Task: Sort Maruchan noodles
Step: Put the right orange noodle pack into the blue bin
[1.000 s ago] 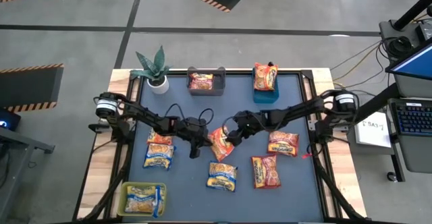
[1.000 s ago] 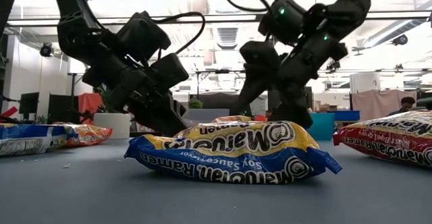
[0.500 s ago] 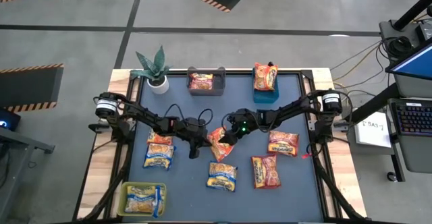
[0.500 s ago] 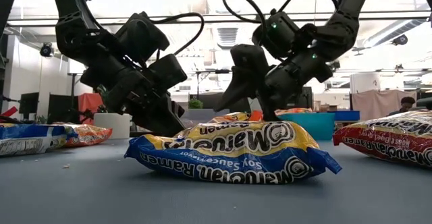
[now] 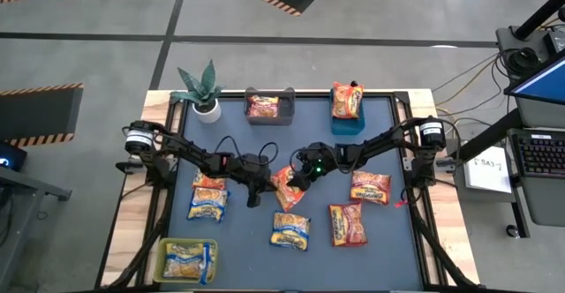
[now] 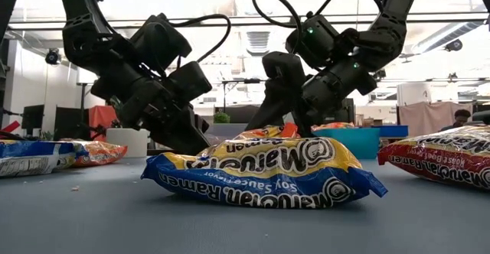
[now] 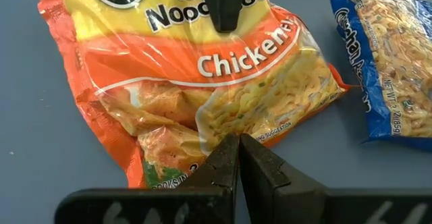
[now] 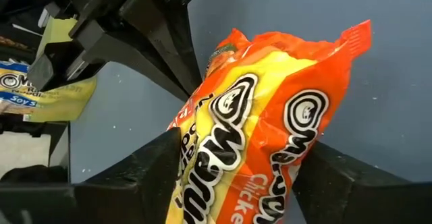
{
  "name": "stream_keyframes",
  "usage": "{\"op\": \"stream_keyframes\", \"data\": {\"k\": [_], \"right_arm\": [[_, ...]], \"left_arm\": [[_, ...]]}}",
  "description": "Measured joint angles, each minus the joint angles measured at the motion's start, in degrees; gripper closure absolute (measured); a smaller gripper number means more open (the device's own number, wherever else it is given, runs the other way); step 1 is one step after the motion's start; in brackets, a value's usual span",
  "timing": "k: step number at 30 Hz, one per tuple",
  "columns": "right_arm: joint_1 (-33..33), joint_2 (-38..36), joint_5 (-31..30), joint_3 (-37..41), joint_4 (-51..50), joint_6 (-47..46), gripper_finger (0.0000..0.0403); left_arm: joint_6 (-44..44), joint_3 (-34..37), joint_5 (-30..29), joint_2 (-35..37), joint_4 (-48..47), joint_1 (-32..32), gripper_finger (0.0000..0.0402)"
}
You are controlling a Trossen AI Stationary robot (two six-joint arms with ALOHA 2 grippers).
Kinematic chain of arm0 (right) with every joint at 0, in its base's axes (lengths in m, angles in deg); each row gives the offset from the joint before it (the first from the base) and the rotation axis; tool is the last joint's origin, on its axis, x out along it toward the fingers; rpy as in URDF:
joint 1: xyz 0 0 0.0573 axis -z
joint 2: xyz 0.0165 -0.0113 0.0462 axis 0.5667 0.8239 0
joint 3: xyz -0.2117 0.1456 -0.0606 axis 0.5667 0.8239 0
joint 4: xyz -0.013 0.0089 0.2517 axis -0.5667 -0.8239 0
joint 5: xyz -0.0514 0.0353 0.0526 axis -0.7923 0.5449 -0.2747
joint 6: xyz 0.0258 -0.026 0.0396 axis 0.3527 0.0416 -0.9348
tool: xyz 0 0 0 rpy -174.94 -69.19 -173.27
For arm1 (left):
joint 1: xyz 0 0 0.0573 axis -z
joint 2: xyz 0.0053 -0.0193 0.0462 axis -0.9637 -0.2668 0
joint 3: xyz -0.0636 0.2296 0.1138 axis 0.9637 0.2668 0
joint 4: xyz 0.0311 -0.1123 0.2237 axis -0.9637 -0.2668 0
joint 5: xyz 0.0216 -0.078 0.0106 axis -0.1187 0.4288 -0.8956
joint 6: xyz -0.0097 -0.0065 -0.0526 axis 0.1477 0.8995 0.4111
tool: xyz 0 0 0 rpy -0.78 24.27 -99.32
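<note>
Low view, nearest the lens: a yellow-and-blue plastic Maruchan soy sauce ramen packet (image 6: 264, 174) lies flat on the blue-grey table mat (image 6: 245, 227). All else is placed from it. Just behind it stands the orange-and-yellow plastic chicken ramen packet (image 6: 268, 132), tilted up off the mat.

The right gripper (image 8: 236, 177) has a finger on each side of the orange packet's lower half, and both pads (image 8: 158, 166) touch the wrapper; its jaws are partly closed around the packet, which bulges between them. The left gripper (image 7: 237, 160) has its fingers pressed together, with no gap, their tips at the packet's opposite end; whether they pinch the wrapper edge I cannot tell.

In the high view, the orange packet (image 5: 287, 185) sits between the two arms, directly beyond the soy sauce packet (image 5: 290, 229). To one side of that landmark lie two red-pink packets (image 5: 346, 224), (image 5: 370, 187); to the other, an orange and a yellow-and-blue packet (image 5: 207, 203) overlapping, and nearer the table's front corner a yellow-green bin (image 5: 166, 249) holding more.

Farthest off, at the mat's back edge, are a dark bin (image 5: 249, 96) with one orange packet, a blue bin (image 5: 340, 125) with another, and a small potted plant (image 5: 201, 88).
</note>
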Motion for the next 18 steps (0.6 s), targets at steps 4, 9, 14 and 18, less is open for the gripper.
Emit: {"op": "stream_keyframes", "data": {"k": [4, 9, 14, 18], "right_arm": [[0.0, 0.0, -0.2, 0.0, 0.3, 0.4, 0.018], [0.0, 0.0, -0.2, 0.0, 1.3, 0.8, 0.0196], [0.0, -0.1, -1.3, 0.0, 2.5, 1.9, 0.0215], [0.0, -0.6, -1.7, 0.0, 3.3, 4.0, 0.0236]], "left_arm": [[-0.3, 0.4, -0.5, 1.0, -0.4, -0.2, 0.0401], [-1.4, 2.2, -4.8, 5.0, -0.2, -0.3, 0.0401], [-3.9, 3.7, -6.2, 11.0, 0.0, -0.4, 0.0401], [-5.8, 5.1, -6.1, 18.0, 0.3, -1.2, 0.0401]]}}
